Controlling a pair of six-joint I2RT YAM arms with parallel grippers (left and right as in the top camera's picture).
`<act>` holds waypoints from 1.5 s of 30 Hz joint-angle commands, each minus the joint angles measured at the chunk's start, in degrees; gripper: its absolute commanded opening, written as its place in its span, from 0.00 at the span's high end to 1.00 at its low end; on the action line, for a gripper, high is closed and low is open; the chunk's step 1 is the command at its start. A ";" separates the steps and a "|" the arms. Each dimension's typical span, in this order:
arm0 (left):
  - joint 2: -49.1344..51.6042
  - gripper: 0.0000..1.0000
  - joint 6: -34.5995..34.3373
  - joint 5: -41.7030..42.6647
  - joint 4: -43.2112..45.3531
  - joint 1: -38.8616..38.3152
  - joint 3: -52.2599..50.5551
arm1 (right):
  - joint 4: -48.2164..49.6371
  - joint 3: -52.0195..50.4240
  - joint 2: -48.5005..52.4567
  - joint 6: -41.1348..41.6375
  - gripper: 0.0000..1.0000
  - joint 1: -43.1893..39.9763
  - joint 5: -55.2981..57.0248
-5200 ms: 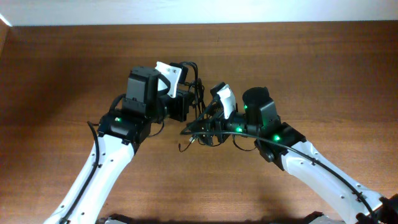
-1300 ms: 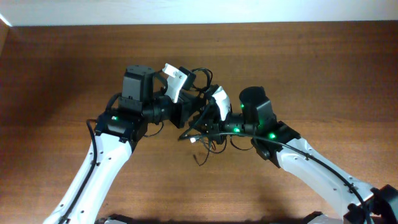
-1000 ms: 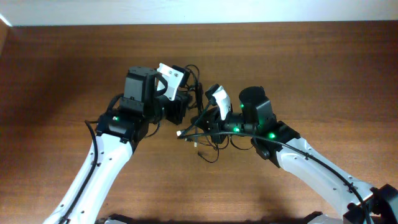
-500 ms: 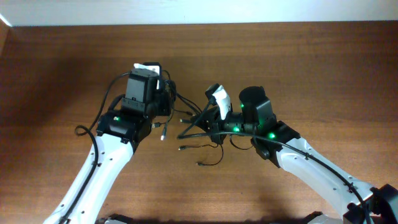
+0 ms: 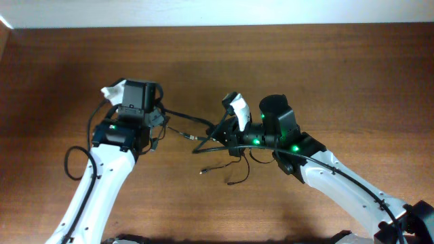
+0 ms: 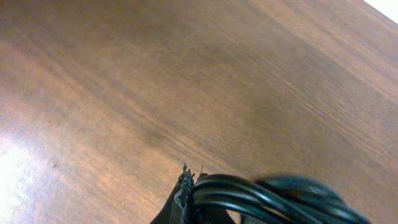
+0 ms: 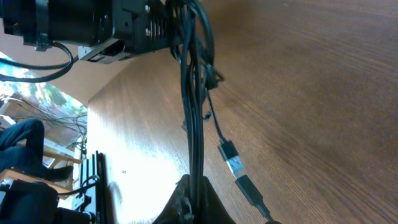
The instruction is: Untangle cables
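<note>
While the right gripper (image 5: 220, 130) pinches a bundle of the cables (image 5: 184, 120), you can see its jaws pressed together on the cords at the bottom of the right wrist view. From that gripper the strands run taut to the left gripper (image 5: 157, 120), which sits well apart on the left and is clamped on their other end. In the left wrist view, the black loops bunch against one dark fingertip (image 6: 184, 190) at the lower edge.

Near the right gripper, on the side toward the arm bases, loose tails trail over the table (image 5: 325, 68). One ends in a small plug (image 5: 202, 171) and another curls into a thin loop (image 5: 243, 177). Just beside the gripped strands, the right wrist view shows a silver-tipped connector (image 7: 235, 165).

From overhead, the white camera housing (image 5: 237, 107) sits just beside the right gripper and partly covers it, so you cannot read the jaws there. The left arm's thick wire (image 5: 70, 163) loops out well beyond the left gripper, far from the right gripper.
</note>
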 commanded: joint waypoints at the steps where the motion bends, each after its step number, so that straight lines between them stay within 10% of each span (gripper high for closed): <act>1: -0.22 1.00 -11.26 -6.27 -2.10 4.31 0.00 | -0.44 0.48 0.09 -0.17 0.96 -0.15 -0.70; 10: -0.22 0.81 -20.06 -6.19 -5.55 6.27 0.00 | -0.44 0.48 0.09 -0.17 0.96 -0.15 -0.70; 14: -0.22 1.00 -20.04 -4.42 -5.57 6.21 0.00 | -2.93 0.48 0.09 0.11 0.96 -0.15 5.18; 30: -0.22 0.99 -23.12 -3.85 -6.23 6.23 0.00 | -23.82 0.48 0.09 16.61 0.96 -11.52 26.16; 44: -0.22 0.74 -33.20 -1.84 -8.09 6.21 0.00 | -37.55 0.48 0.09 16.57 0.96 -25.22 25.90; 45: -0.22 0.71 -33.20 -1.86 -8.22 6.21 0.00 | -37.57 0.48 0.09 16.59 0.79 -25.22 25.90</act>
